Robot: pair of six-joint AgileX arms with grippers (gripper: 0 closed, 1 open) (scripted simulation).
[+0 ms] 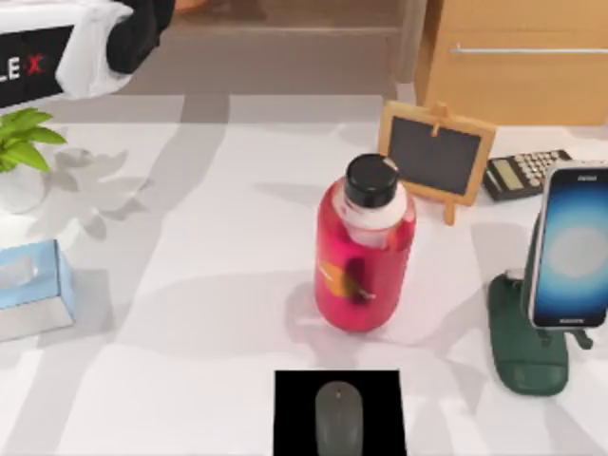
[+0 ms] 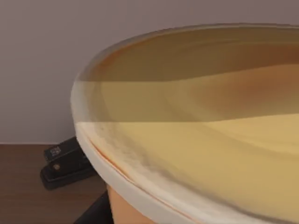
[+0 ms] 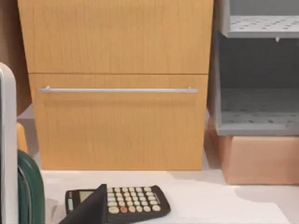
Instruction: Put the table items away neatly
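The grey mouse [image 1: 338,418] lies on a black mat [image 1: 290,389] at the front middle of the white table [image 1: 190,313]. At the right the smartphone [image 1: 571,247], screen glowing pale blue, leans upright on a dark green stand [image 1: 527,351]. Its edge [image 3: 5,140] and the stand [image 3: 30,191] sit close by in the right wrist view, so my right arm is just beside them. The orange cup [image 2: 196,154] with its yellowish top looms tilted right against my left wrist camera, with wall and brown floor behind it.
A red bottle [image 1: 366,266] with a black cap stands mid-table. Behind it are a small chalkboard easel [image 1: 435,155] and a calculator [image 1: 525,174]. A potted plant [image 1: 21,142] and tissue box [image 1: 33,285] sit at the left. A wooden cabinet [image 3: 117,88] stands behind.
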